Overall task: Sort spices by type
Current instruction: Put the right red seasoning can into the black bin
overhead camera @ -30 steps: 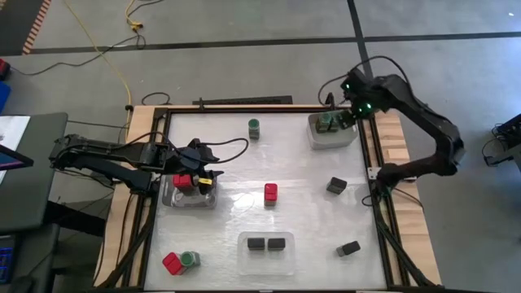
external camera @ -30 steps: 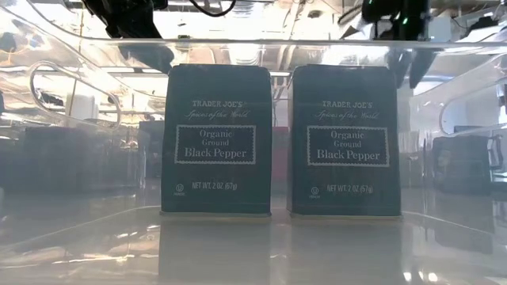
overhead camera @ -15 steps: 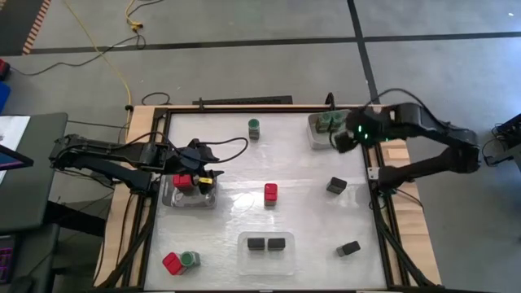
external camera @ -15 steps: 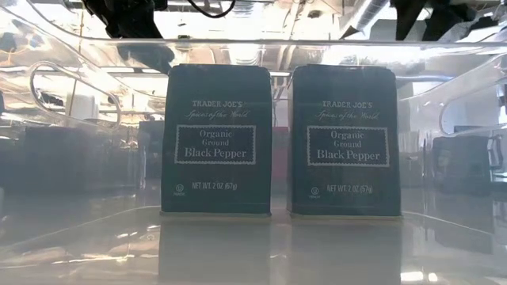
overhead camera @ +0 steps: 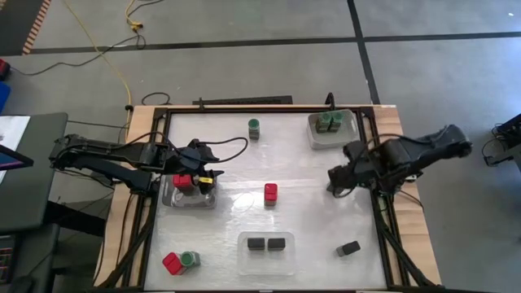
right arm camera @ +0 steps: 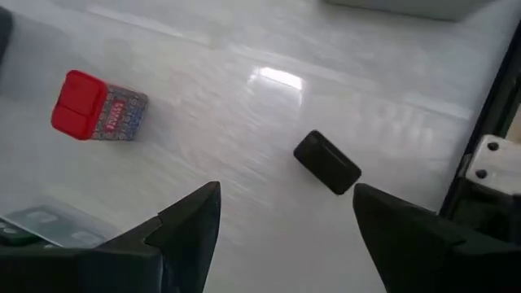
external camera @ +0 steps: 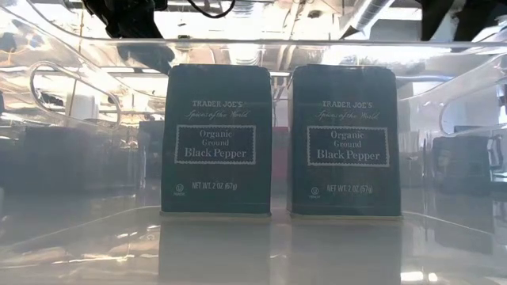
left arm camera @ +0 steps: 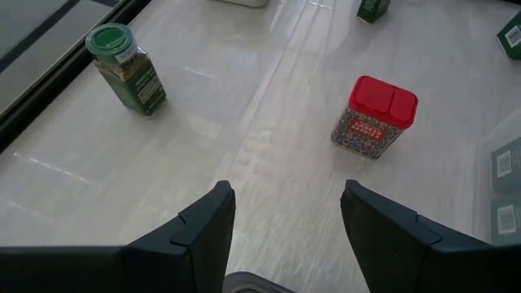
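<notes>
Jaws of the right gripper (overhead camera: 335,181), wide and empty, have swung from the grey tray (overhead camera: 348,124) at one o'clock down over a black box (right arm camera: 326,162) at three o'clock, likely next.

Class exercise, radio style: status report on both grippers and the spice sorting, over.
Left gripper open over red-jar tray. Right gripper open, empty, above a loose black box. Nothing blocking it.

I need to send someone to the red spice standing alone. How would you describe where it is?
Start at the white table and look to its middle. There, between the plastic tray on the left and the right gripper, stands the lone red spice. Unlike the other red ones, it sits in no tray and touches nothing.
</notes>
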Available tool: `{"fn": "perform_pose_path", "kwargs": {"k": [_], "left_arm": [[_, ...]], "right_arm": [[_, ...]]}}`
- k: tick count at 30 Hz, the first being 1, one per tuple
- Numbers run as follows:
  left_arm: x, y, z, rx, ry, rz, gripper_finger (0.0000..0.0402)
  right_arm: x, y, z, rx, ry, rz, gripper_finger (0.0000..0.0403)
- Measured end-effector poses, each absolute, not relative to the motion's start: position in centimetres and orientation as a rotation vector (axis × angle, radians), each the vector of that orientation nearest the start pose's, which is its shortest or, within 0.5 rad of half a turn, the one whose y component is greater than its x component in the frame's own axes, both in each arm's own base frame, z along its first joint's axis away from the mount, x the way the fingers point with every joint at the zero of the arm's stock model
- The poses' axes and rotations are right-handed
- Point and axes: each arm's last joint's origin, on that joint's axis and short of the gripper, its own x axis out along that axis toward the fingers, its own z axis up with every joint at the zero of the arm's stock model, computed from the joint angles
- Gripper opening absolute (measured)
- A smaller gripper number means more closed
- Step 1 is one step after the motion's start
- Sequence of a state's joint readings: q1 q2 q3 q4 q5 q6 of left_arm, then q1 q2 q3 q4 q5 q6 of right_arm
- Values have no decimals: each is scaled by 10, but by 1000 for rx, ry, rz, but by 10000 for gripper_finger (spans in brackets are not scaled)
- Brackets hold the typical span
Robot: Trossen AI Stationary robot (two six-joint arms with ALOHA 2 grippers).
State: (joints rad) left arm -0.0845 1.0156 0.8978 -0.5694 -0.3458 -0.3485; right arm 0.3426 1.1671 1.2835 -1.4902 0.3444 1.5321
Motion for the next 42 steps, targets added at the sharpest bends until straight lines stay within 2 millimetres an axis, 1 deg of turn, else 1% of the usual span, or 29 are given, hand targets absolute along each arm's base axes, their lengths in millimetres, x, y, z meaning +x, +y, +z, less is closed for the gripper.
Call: {"fn": "perform_pose_path", "kwargs": {"k": [2, 8, 13, 17, 21, 24, 26, 30, 32, 35, 42], "left_arm": [[205, -7, 299, -185, 620, 364, 215], [205, -7, 298, -159, 624, 355, 215], [205, -7, 299, -158, 624, 355, 215], [205, -7, 298, -158, 624, 354, 215], [205, -7, 299, -147, 619, 380, 219], [204, -6, 299, -139, 609, 414, 238], [204, -5, 299, -142, 604, 430, 258], [204, -5, 299, -133, 607, 427, 304], [204, -5, 299, -129, 608, 423, 320], [204, -5, 299, -136, 608, 424, 328], [204, -6, 299, -126, 611, 419, 329]], "right_arm": [[165, 55, 339, 849, 954, -928, 304], [170, 67, 334, 813, 938, -949, 304], [180, 75, 326, 780, 963, -959, 304], [190, 80, 320, 755, 974, -929, 304], [197, 83, 315, 767, 980, -937, 304], [196, 86, 315, 807, 979, -954, 304], [196, 88, 315, 822, 973, -957, 304], [193, 92, 315, 809, 983, -946, 304], [191, 92, 315, 797, 990, -945, 304], [191, 92, 315, 793, 992, -946, 304], [193, 90, 315, 748, 1006, -924, 304]]}}
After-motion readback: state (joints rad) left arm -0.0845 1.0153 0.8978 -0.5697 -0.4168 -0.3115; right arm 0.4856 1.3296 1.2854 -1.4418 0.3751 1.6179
